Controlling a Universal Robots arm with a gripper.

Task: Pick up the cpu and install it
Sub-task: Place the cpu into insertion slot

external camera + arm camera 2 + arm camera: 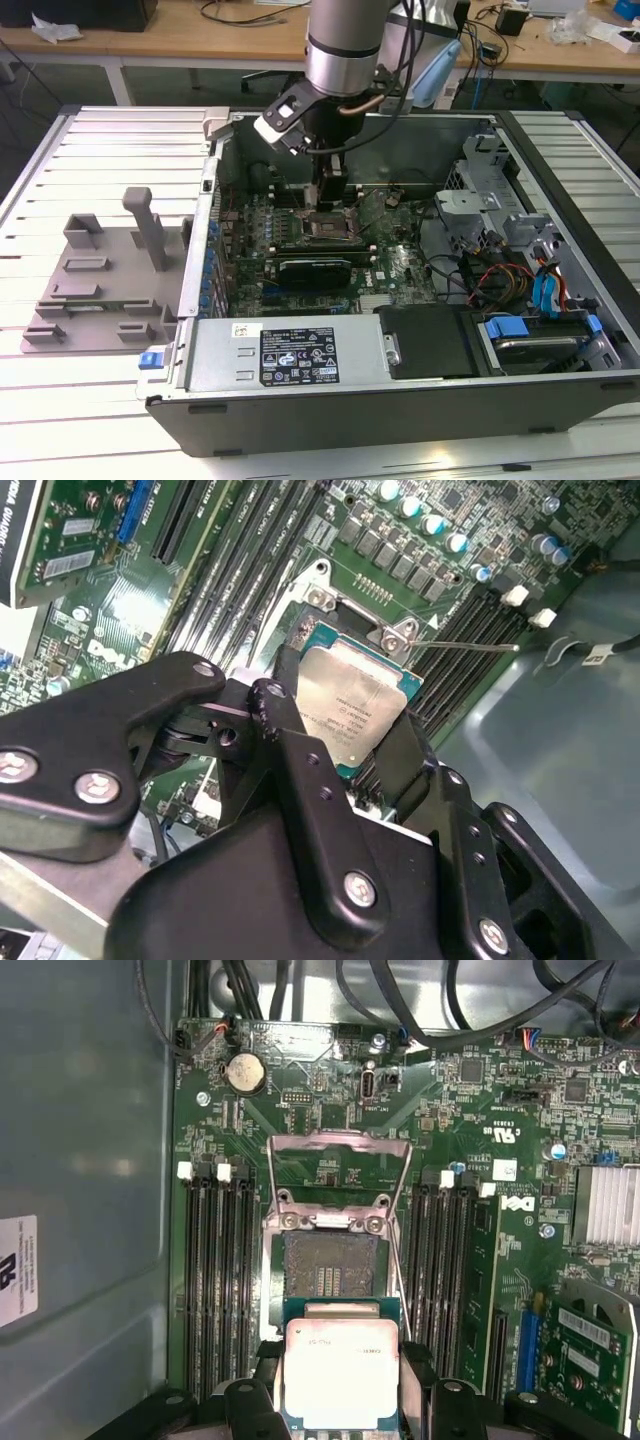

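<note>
1. The gripper [348, 748], seen in both wrist views [342, 1385], is matte black metal. Its angular fingers [300, 770] are bolted with silver screws and are clamped narrowly on two opposite edges of the cpu [355, 695].
2. The cpu [342, 1370] is a thin square with a smooth silvery lid on a green base. It is held just above the board beside the socket [330, 1265], not seated in it.
3. The socket is a dark square of fine pins, with its bare steel frame [340, 1165] raised. Black ribbed memory slots [215, 1280] flank it.
4. The green motherboard [480, 1110] lies inside the grey sheet-metal case [210, 350]. A blue-tabbed drive bay [540, 330] sits at the case's four o'clock in the exterior view.
5. A grey plastic tray [100, 290] lies at nine o'clock of the case on the white slatted table [120, 130].
</note>
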